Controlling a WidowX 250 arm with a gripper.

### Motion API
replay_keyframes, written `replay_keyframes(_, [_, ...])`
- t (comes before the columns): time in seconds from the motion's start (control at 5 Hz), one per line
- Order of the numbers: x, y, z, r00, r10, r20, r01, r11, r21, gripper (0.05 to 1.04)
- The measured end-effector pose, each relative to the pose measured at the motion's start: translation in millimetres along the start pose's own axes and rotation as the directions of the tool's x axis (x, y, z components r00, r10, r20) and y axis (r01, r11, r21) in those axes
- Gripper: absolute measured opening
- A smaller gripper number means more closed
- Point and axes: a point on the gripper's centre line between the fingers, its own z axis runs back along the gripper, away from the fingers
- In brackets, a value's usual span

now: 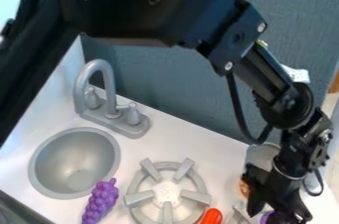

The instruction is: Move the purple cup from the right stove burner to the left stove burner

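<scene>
Gripper (279, 212) low at R of view, beside partly hidden purple obj. (266, 217); opening & hold: can't tell. Advise: centre on obj., confirm grip pre-lift, raise slowly, clear of silvery vessel (260, 156).

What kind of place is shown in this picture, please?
It looks like a toy kitchen set up for a robot arm. A small grey sink with a curved faucet is built into the white counter, and a grey stove burner is beside it.
</scene>
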Motion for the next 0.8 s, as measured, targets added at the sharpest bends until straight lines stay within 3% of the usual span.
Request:
replay_keyframes(0.2, [3.3, -1.9, -1.7, 1.000, 0.014, 0.013, -0.014, 1.000, -0.015, 0.197])
replay_keyframes(0.4, [5.2, -2.3, -1.7, 1.000, 0.018, 0.024, -0.017, 1.000, -0.025, 0.105])
replay_keyframes(0.6, [2.9, 0.4, -4.0, 0.999, 0.026, 0.043, -0.024, 0.998, -0.057, 0.093])
replay_keyframes(0.8, [-13.5, -0.6, 19.8, 0.994, 0.017, 0.106, -0.006, 0.994, -0.107, 0.093])
